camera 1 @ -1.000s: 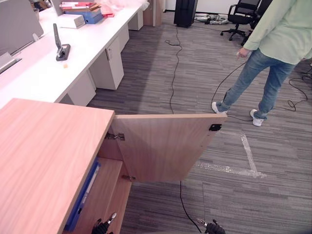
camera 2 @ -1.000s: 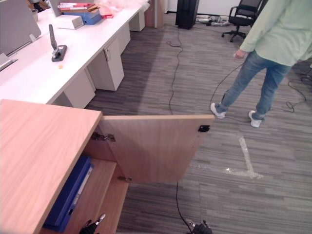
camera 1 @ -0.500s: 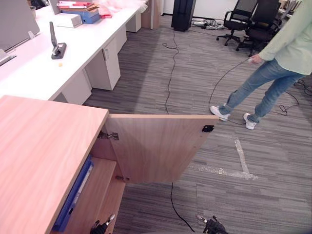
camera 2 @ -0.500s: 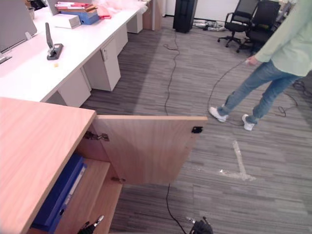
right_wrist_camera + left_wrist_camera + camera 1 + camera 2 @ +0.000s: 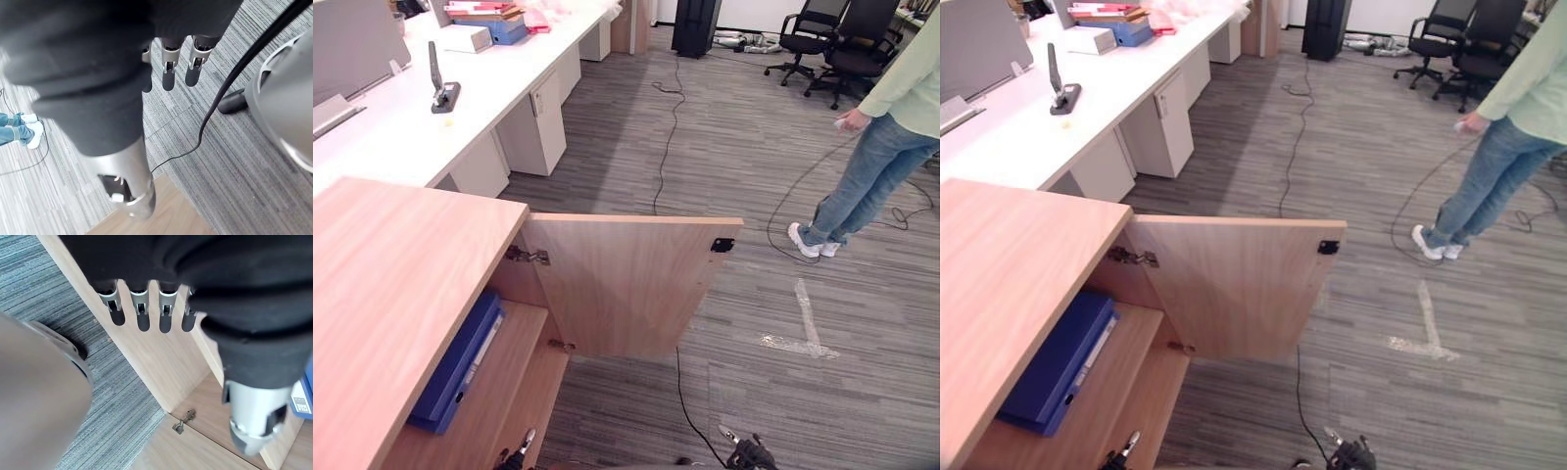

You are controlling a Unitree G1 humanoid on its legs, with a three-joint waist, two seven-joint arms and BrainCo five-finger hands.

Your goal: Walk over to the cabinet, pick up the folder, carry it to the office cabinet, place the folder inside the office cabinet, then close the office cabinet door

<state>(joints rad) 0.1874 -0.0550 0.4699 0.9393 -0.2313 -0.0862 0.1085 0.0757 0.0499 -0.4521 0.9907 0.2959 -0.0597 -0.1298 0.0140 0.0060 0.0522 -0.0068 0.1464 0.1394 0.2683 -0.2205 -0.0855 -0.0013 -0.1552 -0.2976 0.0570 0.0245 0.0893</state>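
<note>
A grey striped carpet floor (image 5: pixel 724 147) covers the room. A long white desk (image 5: pixel 401 127) runs along the left side, with white drawer units (image 5: pixel 540 117) under its edge. At the far end, black swivel office chairs (image 5: pixel 832 39) stand near a tall black box-shaped unit (image 5: pixel 695 24). Clear tape strips (image 5: pixel 806 308) form a corner on the carpet

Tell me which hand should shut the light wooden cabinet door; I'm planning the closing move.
Right, probably. The right hand hangs open over the carpet, on the free-edge side of the light wooden cabinet door. The left hand hangs open at the shelf holding the blue folder.
</note>
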